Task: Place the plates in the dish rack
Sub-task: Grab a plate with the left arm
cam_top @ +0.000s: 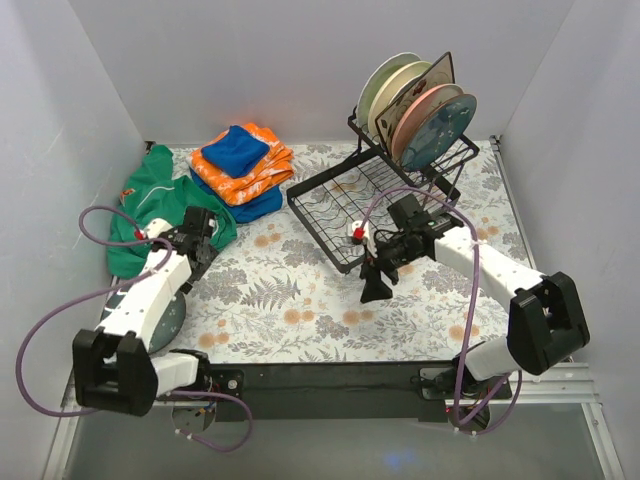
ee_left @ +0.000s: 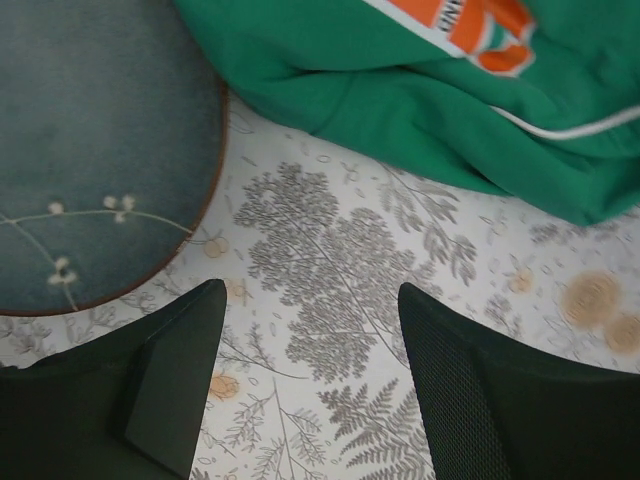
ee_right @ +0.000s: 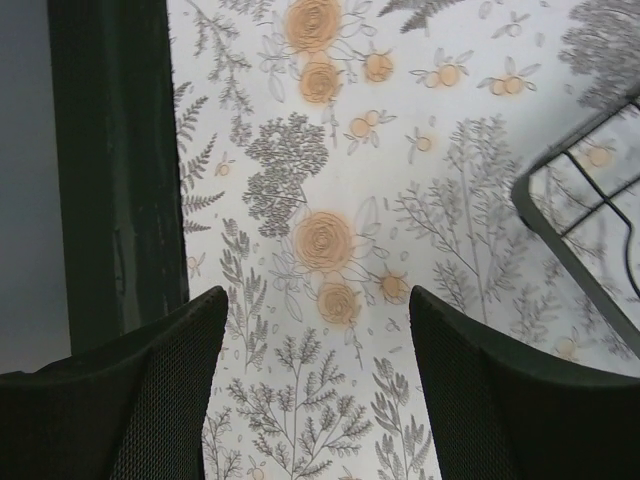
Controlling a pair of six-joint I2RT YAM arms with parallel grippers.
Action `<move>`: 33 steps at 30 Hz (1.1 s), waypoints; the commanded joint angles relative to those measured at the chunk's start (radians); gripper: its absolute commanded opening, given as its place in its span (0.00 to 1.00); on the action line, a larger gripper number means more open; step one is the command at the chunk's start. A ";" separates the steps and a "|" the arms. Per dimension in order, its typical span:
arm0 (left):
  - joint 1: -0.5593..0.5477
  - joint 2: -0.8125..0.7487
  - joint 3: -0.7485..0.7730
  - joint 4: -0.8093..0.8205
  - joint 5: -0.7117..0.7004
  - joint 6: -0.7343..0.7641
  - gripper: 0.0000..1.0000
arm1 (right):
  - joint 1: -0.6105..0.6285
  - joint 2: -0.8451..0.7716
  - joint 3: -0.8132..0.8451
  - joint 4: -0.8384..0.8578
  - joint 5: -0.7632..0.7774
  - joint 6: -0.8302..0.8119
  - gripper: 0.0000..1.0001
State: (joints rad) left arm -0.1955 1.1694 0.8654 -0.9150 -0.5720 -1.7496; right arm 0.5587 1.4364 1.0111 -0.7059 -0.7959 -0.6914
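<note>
Both grippers are spread wide and hold nothing: the left gripper hangs over the floral tablecloth just beside a dark teal plate lying flat at the near left, the right gripper by the near corner of the dish rack, whose far section holds several plates. The flat plate offers little rim to pinch, so the fingers may skid it along or snag the green garment close by

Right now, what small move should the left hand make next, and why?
Probably slide the left hand sideways to the dark teal plate and lower it onto the rim. The hand is open and empty over the tablecloth; the plate lies flat just beside one finger, outside the dish rack, where other plates already stand.
</note>
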 commanded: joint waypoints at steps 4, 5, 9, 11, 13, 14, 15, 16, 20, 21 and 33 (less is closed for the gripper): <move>0.140 0.147 0.052 -0.085 0.057 0.025 0.68 | -0.103 -0.065 -0.019 -0.004 -0.058 -0.022 0.79; 0.169 0.160 0.053 -0.076 0.066 0.035 0.68 | -0.109 -0.070 -0.020 -0.003 -0.060 -0.025 0.79; 0.194 0.252 0.099 -0.094 0.025 0.061 0.68 | -0.118 -0.070 -0.022 -0.003 -0.060 -0.028 0.79; 0.194 0.308 0.122 -0.117 0.001 0.068 0.68 | -0.118 -0.071 -0.023 -0.003 -0.057 -0.030 0.79; 0.231 0.340 0.130 -0.127 -0.012 0.076 0.68 | -0.120 -0.071 -0.023 -0.001 -0.055 -0.030 0.79; 0.237 0.369 0.133 -0.131 -0.012 0.082 0.68 | -0.120 -0.070 -0.023 -0.001 -0.055 -0.030 0.79; 0.237 0.386 0.138 -0.133 -0.026 0.085 0.68 | -0.120 -0.070 -0.023 -0.001 -0.054 -0.030 0.79; 0.238 0.403 0.142 -0.146 -0.040 0.085 0.68 | -0.121 -0.070 -0.023 -0.001 -0.052 -0.030 0.79; 0.245 0.481 0.168 -0.180 -0.117 0.090 0.66 | -0.125 -0.073 -0.025 -0.001 -0.049 -0.031 0.79; 0.246 0.492 0.176 -0.189 -0.130 0.097 0.66 | -0.125 -0.073 -0.025 -0.001 -0.049 -0.031 0.79; 0.301 0.647 0.181 -0.162 -0.173 0.173 0.54 | -0.143 -0.090 -0.026 -0.001 -0.045 -0.036 0.80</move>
State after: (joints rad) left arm 0.0883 1.7699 1.0340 -1.0912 -0.6975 -1.5963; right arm 0.4309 1.3849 0.9962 -0.7063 -0.8249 -0.7116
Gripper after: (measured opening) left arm 0.545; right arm 0.797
